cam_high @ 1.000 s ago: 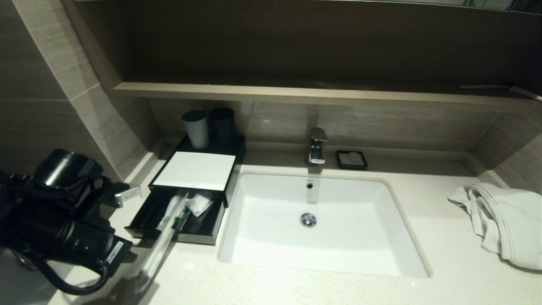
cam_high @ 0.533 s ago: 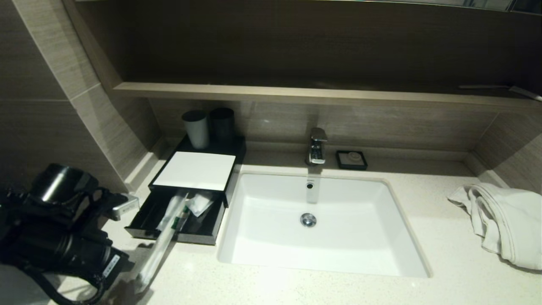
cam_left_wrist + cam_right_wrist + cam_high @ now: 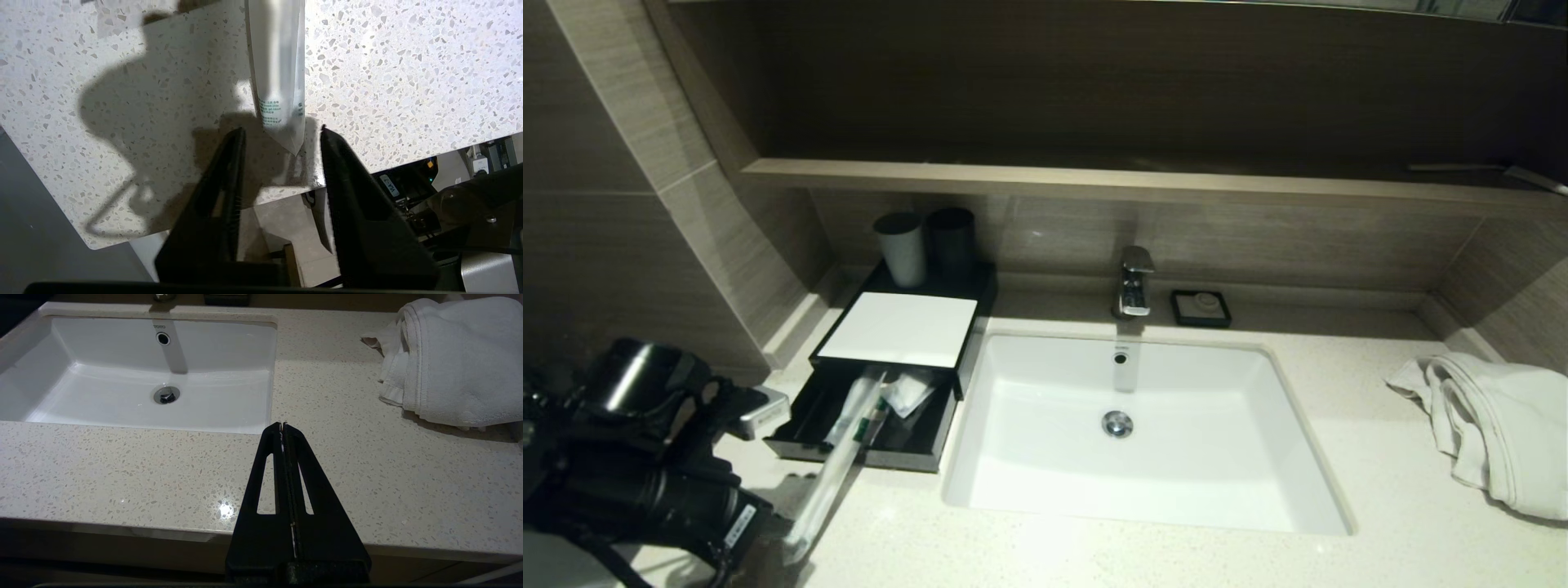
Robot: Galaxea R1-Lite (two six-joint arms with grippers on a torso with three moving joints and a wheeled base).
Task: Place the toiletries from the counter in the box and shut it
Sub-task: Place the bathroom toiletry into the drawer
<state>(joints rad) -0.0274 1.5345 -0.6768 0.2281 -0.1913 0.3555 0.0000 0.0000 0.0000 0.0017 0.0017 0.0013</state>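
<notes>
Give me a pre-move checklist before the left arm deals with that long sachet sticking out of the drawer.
1. Left gripper open: ok; its fingers stand apart on either side of the long sachet tip.
2. Sachet free of the fingers: ok; gaps show on both sides.
3. Sachet fully inside the drawer: not ok; one end rests inside, the rest slopes out over the front edge onto the counter.
4. Drawer open to receive it: ok.
5. Small clear packet in the drawer: ok.
6. Right gripper out of the way: ok; shut, at the counter's front edge near the basin.
</notes>
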